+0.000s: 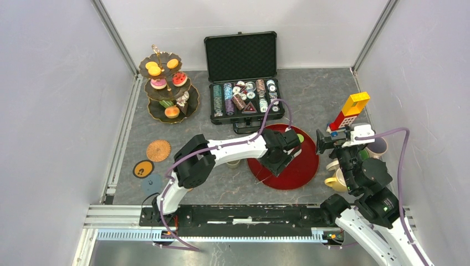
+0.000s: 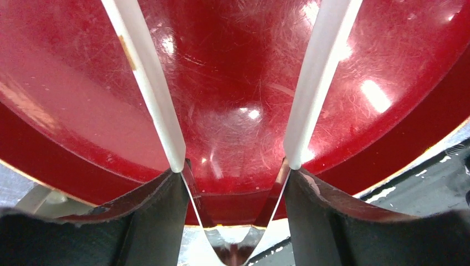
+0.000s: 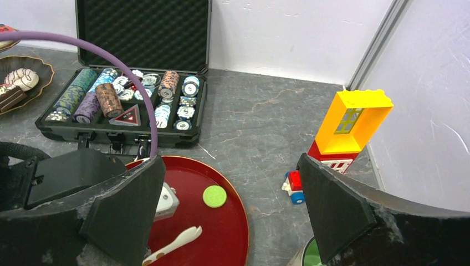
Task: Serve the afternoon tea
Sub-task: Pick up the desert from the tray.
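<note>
You're mid-serve, I'd say: one green round (image 1: 300,138) lies on the red plate (image 1: 294,173) near its far rim, while the rest of the sweets sit on the three-tier stand (image 1: 155,113) at far L, well apart from the plate. L gripper (image 2: 235,165) hangs low over the plate centre w/ its black fingers (image 2: 151,83) apart and white tongs held between them, only red surface behind. R gripper (image 1: 322,142) hovers just beside the plate's R rim, jaws spread wide, empty. Next move prob. calls for keeping the L arm low over the plate and closing the tongs again. At the stand, come in from the side, since the tiers overhang each other. Watch the edges: the chip case (image 1: 246,119) sits just behind the plate, and the L arm's purple cable (image 1: 271,111) loops over its front. Your R side is tight, w/ the block tower (image 1: 349,111) and yellow mug (image 1: 336,180) close by. Best open room is the bare table between plate and stand; the coasters (image 1: 158,150) lie nearer the L wall.
</note>
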